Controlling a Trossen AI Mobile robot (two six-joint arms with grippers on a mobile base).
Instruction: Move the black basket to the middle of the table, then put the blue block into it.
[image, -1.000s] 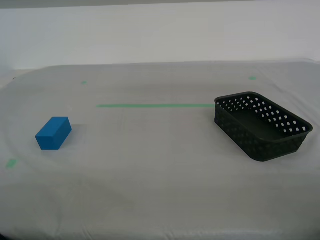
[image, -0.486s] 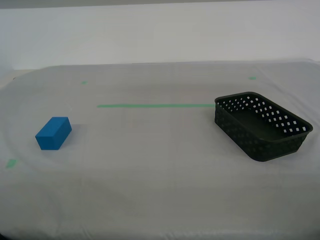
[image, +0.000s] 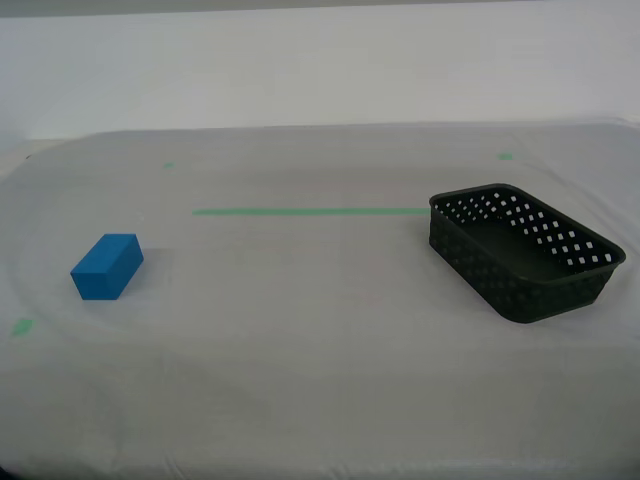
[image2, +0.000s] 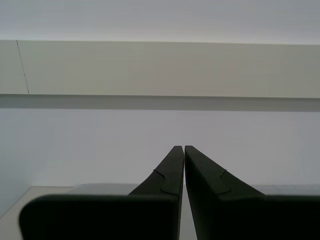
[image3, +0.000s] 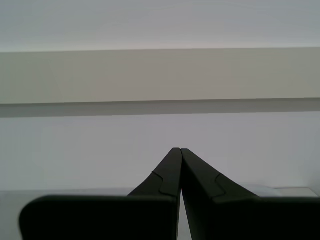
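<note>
The black basket (image: 522, 250) stands on the white table (image: 300, 300) at the exterior view's right, empty, set at an angle. The blue block (image: 106, 266) lies on the cloth at the exterior view's left, far from the basket. Neither arm shows in the exterior view. My first gripper (image3: 179, 151) is shut and empty, pointing at a plain wall. My second gripper (image2: 183, 148) is shut and empty, also pointing at a wall. Neither wrist view shows the basket or the block.
A green tape line (image: 310, 211) runs across the table's middle toward the basket. Small green marks sit at the back left (image: 168, 165), back right (image: 505, 156) and front left (image: 22, 326). A white wall stands behind the table.
</note>
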